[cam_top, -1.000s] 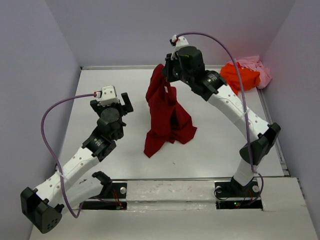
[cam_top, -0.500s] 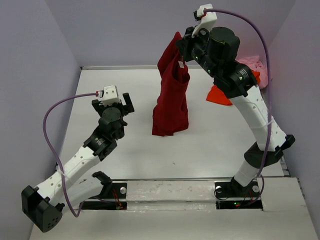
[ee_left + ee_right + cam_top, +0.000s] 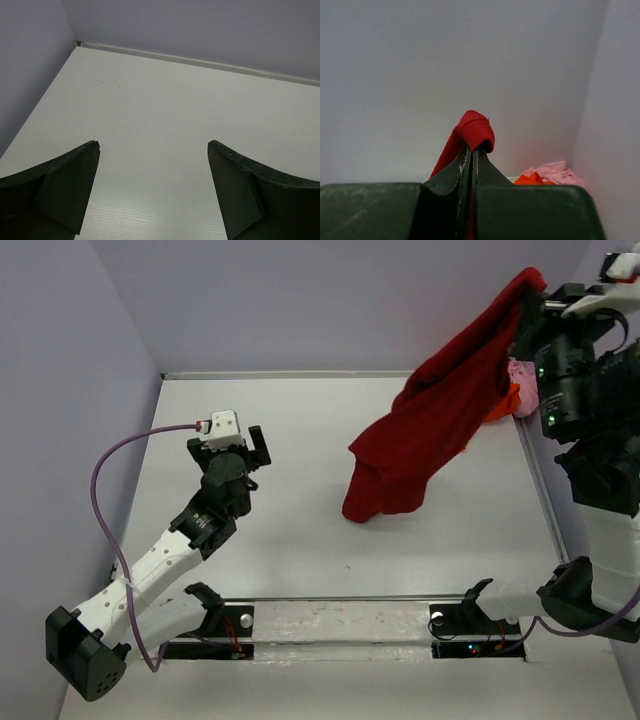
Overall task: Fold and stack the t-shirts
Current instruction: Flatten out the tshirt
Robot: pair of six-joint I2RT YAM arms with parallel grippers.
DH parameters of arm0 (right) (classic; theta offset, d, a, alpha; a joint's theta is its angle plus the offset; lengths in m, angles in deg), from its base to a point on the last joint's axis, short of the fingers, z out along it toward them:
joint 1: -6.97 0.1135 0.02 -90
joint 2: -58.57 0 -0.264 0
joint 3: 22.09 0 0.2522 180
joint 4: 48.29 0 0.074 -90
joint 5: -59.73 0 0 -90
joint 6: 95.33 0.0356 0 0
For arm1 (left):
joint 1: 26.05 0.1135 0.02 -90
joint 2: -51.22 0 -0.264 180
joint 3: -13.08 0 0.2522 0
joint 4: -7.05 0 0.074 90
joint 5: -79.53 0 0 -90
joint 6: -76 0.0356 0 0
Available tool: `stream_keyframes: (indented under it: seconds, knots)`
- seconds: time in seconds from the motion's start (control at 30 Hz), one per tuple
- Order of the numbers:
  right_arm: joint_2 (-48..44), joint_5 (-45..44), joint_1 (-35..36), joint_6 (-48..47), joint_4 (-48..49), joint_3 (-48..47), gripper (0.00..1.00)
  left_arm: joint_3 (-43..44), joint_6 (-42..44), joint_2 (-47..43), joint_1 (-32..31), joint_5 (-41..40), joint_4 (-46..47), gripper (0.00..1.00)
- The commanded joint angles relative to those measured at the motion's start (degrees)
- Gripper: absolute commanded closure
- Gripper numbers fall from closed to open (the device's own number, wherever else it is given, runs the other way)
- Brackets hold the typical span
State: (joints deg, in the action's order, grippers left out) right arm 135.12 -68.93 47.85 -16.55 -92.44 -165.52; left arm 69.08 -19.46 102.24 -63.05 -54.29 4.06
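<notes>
dark red t-shirt (image 3: 430, 440), a bunched, rumpled diagonal drape

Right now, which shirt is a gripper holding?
The dark red shirt, pinched in the right gripper; the orange shirt and pink shirt lie bunched in the far right corner.

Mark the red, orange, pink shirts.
dark red cloth t-shirt (image 3: 430, 430): top external view, hanging middle.
bright orange cloth t-shirt (image 3: 530, 179): right wrist view, top edge.
pale pink cloth t-shirt (image 3: 557, 172): right wrist view, crumpled top.
</notes>
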Motion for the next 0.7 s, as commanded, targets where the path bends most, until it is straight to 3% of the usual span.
stream_keyframes:
  seconds: [0.0, 0.23, 0.4, 0.67]
  knots:
    - [-1.93, -12.40, -0.10, -12.58, 11.65, 2.65, 1.00, 2.15, -0.87, 0.21, 0.25, -0.40, 1.45, 0.01]
    - [-0.01, -10.48, -0.10, -13.13, 12.91, 5.56, 1.00, 2.32, -1.14, -0.40, 0.25, -0.48, 1.28, 0.01]
    - [10.44, -0.22, -0.10, -0.05, 6.58, 8.46, 1.00, 1.80, -0.79, -3.03, 0.25, -2.59, 1.89, 0.01]
    - [33.29, 18.67, 1.12, 18.77, 3.49, 3.82, 1.00, 1.27, 0.27, -6.11, 0.25, -5.23, 2.95, 0.01]
